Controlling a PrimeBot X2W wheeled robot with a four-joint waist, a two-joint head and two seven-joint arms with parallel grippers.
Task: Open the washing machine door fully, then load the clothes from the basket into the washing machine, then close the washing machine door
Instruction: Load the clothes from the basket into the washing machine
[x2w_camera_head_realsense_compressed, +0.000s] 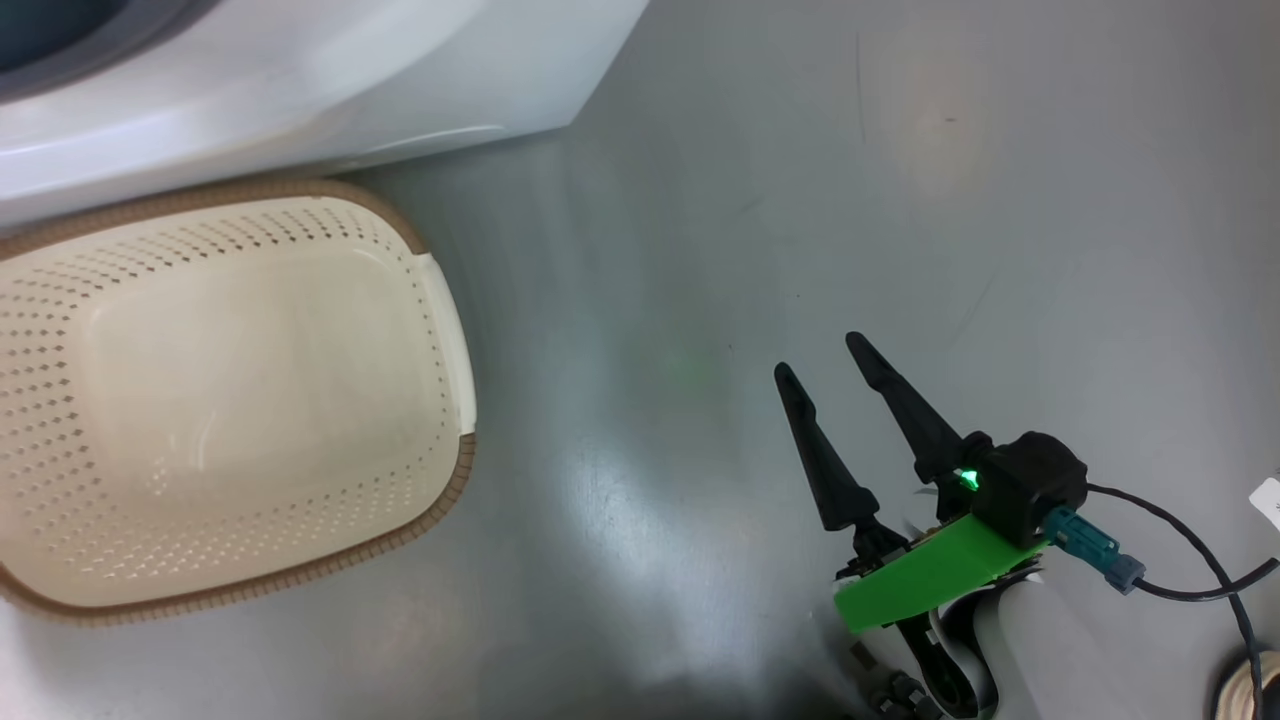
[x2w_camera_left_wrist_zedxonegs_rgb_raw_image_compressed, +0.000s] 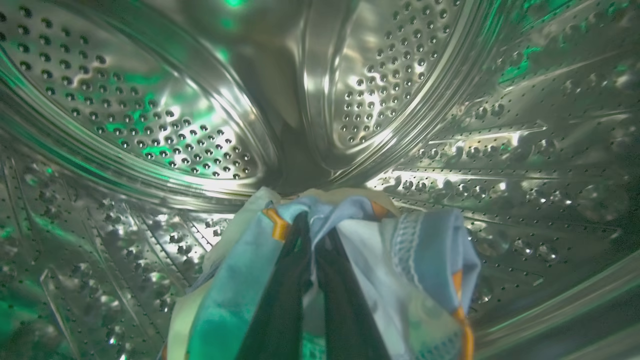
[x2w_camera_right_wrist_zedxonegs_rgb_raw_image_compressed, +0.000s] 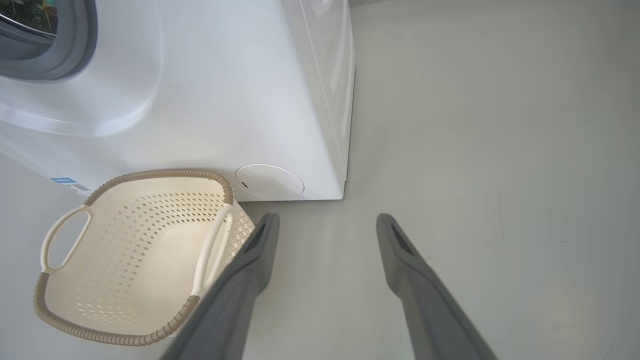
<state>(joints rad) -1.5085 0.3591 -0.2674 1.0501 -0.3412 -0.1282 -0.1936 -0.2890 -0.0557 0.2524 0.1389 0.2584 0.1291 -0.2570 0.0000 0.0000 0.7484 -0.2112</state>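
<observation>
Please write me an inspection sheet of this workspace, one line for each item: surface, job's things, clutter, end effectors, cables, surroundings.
surface: smooth grey floor with light reflections.
job's things: basket stands on the floor close before the washing machine, with no garments seen in it; clothes, light blue with orange, are inside the steel drum.
clutter: a round beige thing in the head view's bottom right corner and a small white piece at its right edge.
end effectors: left end effector shut on the clothes inside the drum; right end effector open, holding nothing, over the floor to the right of the basket.
cables: black cable runs from the right wrist toward the head view's right edge.
surroundings: nothing seen.
</observation>
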